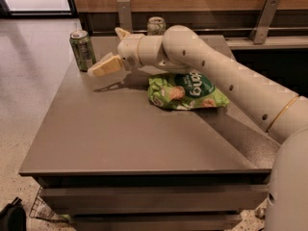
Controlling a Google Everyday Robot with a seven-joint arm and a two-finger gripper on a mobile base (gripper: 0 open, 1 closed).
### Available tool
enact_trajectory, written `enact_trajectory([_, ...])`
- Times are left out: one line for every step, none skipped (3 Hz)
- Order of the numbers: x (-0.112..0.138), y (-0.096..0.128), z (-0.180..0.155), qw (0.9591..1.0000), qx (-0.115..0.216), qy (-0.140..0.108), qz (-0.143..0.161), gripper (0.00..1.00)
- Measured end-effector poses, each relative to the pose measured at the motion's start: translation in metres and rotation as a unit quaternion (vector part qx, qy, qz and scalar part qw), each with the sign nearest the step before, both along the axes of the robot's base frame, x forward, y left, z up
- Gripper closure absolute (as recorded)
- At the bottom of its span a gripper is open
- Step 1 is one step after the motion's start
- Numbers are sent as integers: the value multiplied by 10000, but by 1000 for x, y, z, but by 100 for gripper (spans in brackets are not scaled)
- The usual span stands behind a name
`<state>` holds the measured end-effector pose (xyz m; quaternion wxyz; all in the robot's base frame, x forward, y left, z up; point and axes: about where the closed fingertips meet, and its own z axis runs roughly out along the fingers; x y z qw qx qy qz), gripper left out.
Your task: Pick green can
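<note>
The green can (pixel 82 49) is slim and dark green with a silver top. It stands upright near the back left corner of the grey table (pixel 120 143). My gripper (pixel 98 70) hangs low over the table just right of the can and a little in front of it, pointing left toward it. It does not touch the can. The white arm reaches in from the right, over the back of the table.
A flat bright green snack bag (pixel 188 91) lies mid-table under the arm. A whitish can (pixel 156 25) stands at the table's back edge, behind the arm. A wooden wall with metal brackets runs behind. The floor drops away on the left.
</note>
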<state>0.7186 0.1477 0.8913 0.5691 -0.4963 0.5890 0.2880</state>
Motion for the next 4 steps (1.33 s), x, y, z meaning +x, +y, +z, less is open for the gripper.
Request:
enact_trajectory([13,36,0,9993,326,-1,178,0])
enact_trajectory([18,59,2,9984,431,73,351,0])
enact_trajectory([23,81,2,9970,450,224,581,26])
enact_trajectory([21,83,0,9970,450,220,583,56])
